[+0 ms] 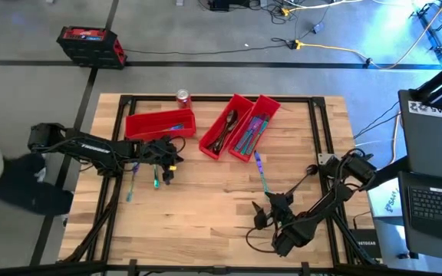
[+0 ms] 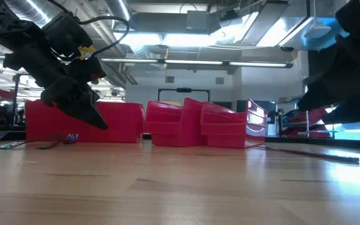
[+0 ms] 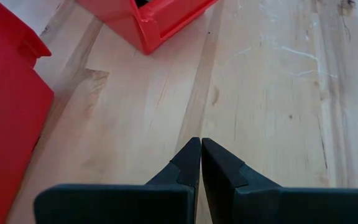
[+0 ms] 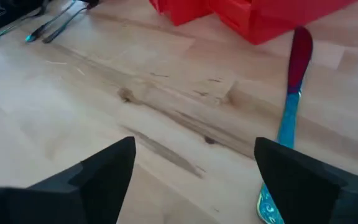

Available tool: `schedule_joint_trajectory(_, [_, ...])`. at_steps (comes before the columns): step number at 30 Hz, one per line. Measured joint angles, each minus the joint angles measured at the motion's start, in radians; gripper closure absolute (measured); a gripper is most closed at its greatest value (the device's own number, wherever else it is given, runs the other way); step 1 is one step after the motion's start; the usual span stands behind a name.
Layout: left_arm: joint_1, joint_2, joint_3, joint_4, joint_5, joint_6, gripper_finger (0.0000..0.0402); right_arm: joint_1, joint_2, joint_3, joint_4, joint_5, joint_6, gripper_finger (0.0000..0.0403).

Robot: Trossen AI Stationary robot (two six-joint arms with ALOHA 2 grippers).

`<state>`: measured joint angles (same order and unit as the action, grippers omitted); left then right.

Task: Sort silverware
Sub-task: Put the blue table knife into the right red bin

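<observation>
The right gripper (image 1: 261,215) hangs low over the near right part of the wooden table (image 1: 206,207), its two fingers (image 4: 98,171) spread wide apart with nothing between them. Just ahead of it, one iridescent knife (image 4: 289,118) lies flat on the bare wood (purple at the far end, blue-teal toward the gripper), its near end beside one fingertip, and I cannot tell whether they touch. From above, the same piece runs lengthwise just in front of the two angled red bins (image 1: 240,126).

The left gripper (image 1: 166,175) is on the left side, near the table and in front of the third red bin (image 1: 159,123), with its fingers (image 3: 191,165) pressed together on nothing. Close beside it, a few loose pieces of silverware (image 1: 133,184) lie on the wood.

Both angled bins already hold pieces: dark spoons (image 1: 225,130) in one, blue-teal ones in the other. A red soda can (image 1: 183,96) stands behind the bins, at the table's far edge
</observation>
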<state>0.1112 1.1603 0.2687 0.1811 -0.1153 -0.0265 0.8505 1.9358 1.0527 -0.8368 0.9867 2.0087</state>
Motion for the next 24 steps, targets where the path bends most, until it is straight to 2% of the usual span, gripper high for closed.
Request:
schedule_joint_trajectory(3, [0.000, 0.000, 0.000, 0.000, 0.000, 0.000, 0.0402, 0.000, 0.000, 0.000, 0.001, -0.045, -0.035, 0.0088])
schedule_joint_trajectory(8, [0.000, 0.000, 0.000, 0.000, 0.000, 0.000, 0.0402, -0.007, 0.000, 0.000, 0.002, -0.195, -0.304, 0.0088])
schedule_joint_trajectory(11, [0.000, 0.000, 0.000, 0.000, 0.000, 0.000, 0.0402, -0.014, 0.000, 0.000, 0.038, -0.250, -0.307, 0.0088])
schedule_joint_trajectory(15, [0.000, 0.000, 0.000, -0.002, 0.000, 0.000, 0.0402, -0.038, 0.000, 0.000, 0.077, -0.224, -0.342, 0.0088])
schedule_joint_trajectory(19, [0.000, 0.000, 0.000, -0.013, 0.000, 0.000, 0.0402, -0.077, 0.000, 0.000, 0.080, -0.257, -0.412, 0.0088])
schedule_joint_trajectory(22, [0.000, 0.000, 0.000, -0.017, 0.000, 0.000, 0.0402, -0.100, -0.005, 0.000, 0.079, -0.307, -0.366, 0.0088])
schedule_joint_trajectory(24, [0.000, 0.000, 0.000, -0.017, 0.000, 0.000, 0.0402, -0.101, -0.006, 0.000, 0.063, -0.302, -0.326, 0.0088])
